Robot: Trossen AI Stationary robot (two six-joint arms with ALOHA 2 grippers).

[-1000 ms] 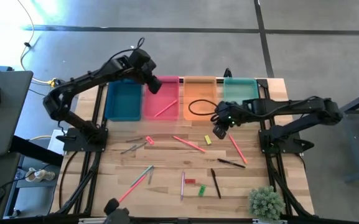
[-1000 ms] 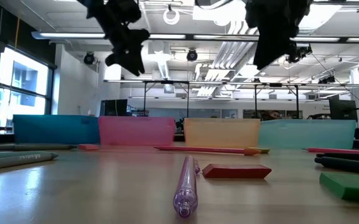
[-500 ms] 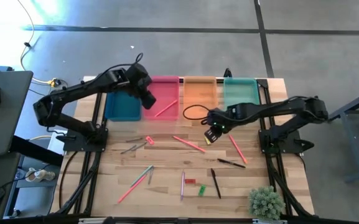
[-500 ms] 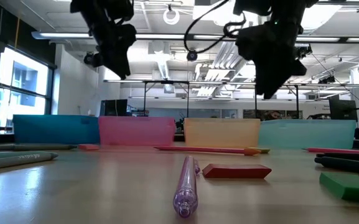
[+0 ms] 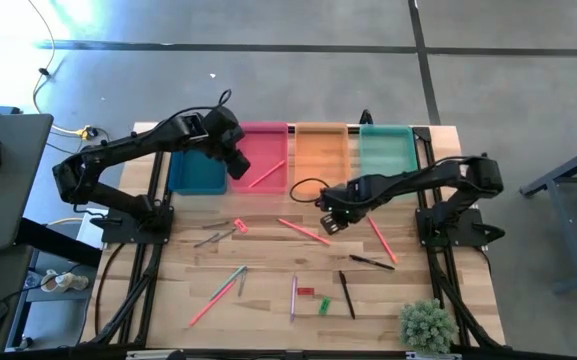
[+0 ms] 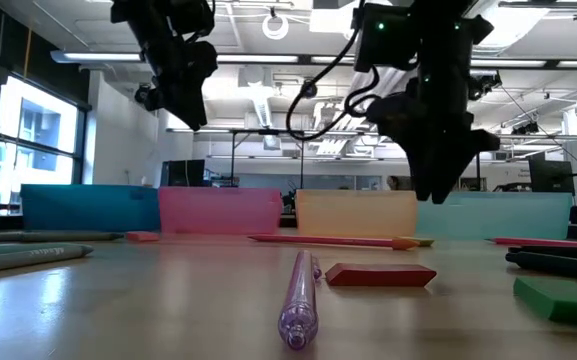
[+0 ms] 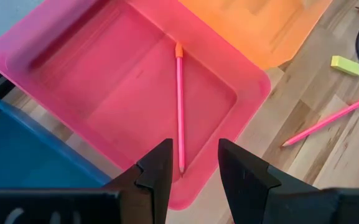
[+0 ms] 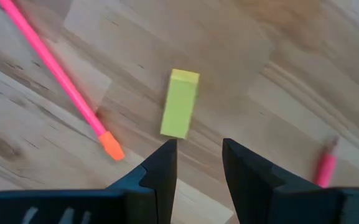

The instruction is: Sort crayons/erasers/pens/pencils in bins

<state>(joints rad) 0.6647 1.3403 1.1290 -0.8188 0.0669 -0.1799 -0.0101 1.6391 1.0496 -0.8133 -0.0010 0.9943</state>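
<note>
My right gripper is open and empty, low over the table's middle, its fingers pointing down just short of the yellow eraser, which lies flat on the wood. A pink pencil lies beside the eraser. My left gripper is open and empty, above the near left part of the pink-red bin, where one pencil lies. The teal-blue bin, orange bin and mint-green bin stand in the same row at the far edge. In the low view my right gripper hangs just above the tabletop.
On the wood lie another pink pencil, two black pens, a purple stick, grey and pink sticks, red erasers and a green eraser. A small plant stands at the near right corner.
My right gripper has gone from in front of the orange and mint-green bins toward the table's left and near edges and down, ending low beside the yellow eraser. My left gripper has shifted a little toward the near left, from the pink-red bin's far part to its near left part.
</note>
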